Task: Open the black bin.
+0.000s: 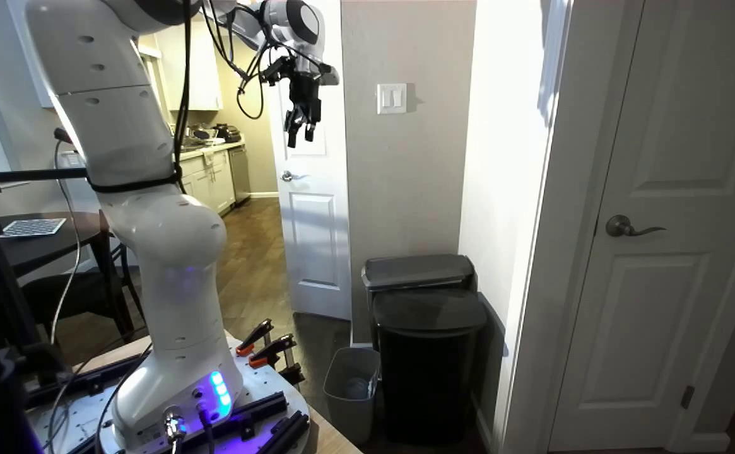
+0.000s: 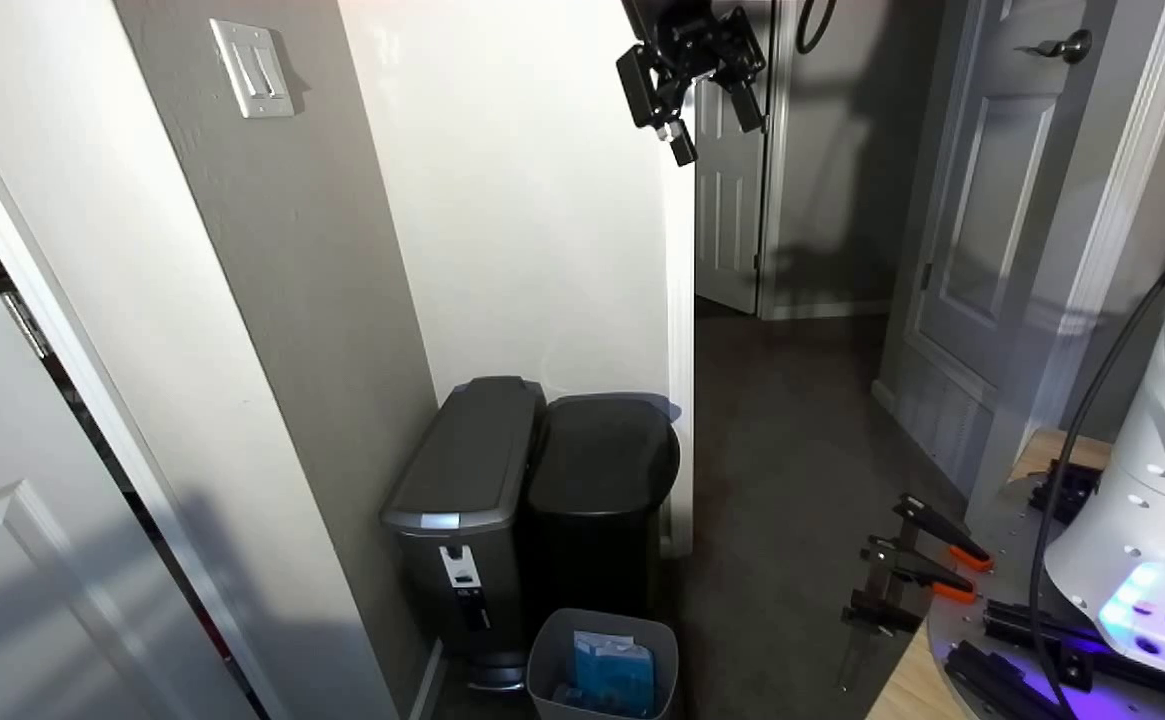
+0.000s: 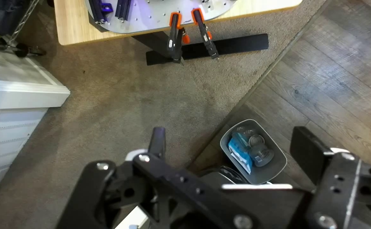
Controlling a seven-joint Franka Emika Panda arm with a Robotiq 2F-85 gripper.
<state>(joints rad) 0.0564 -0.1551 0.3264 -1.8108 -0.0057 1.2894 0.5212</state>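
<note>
The floor is part carpet, part wood planks; in the wrist view they meet along a slanting line. On it stand the black bin, a grey bin just beside it, and a small bin close to both, on the plank side. The black foot of the bench rests on the carpet. In an exterior view, a dark table and a chair also stand on the floor.

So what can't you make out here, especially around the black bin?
Inside the black bin: hidden by its shut lid, in both exterior views.
Foot of that bin: behind the gray wastebasket, in an exterior view.
Top of the robot arm: beyond the upper edge, in an exterior view.
Any wording on the blue packet: too small, wrist view.
</note>
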